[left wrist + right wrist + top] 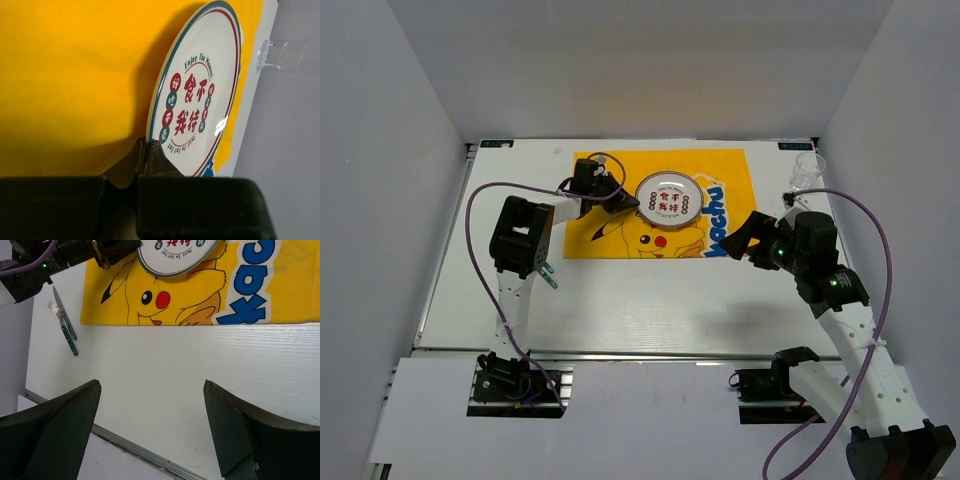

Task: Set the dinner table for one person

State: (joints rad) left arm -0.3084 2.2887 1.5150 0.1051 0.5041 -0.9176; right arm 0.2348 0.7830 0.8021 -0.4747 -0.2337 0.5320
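Left wrist view: left hand (145, 156) clamped on plate (200, 100) rim. Right wrist view adds fork (70, 343), knife (59, 302) on tabletop (175, 370); right hand (152, 405) fully open, empty.

The left arm (520, 240) and right arm (840, 300) both pair white link segments with boxy black joint housings. A purple cable (470, 215) loops along each. Small green lights (831, 283) glow on the right arm's joints. The fingers (235, 430) of the right gripper (151, 387) are matte black wedges.
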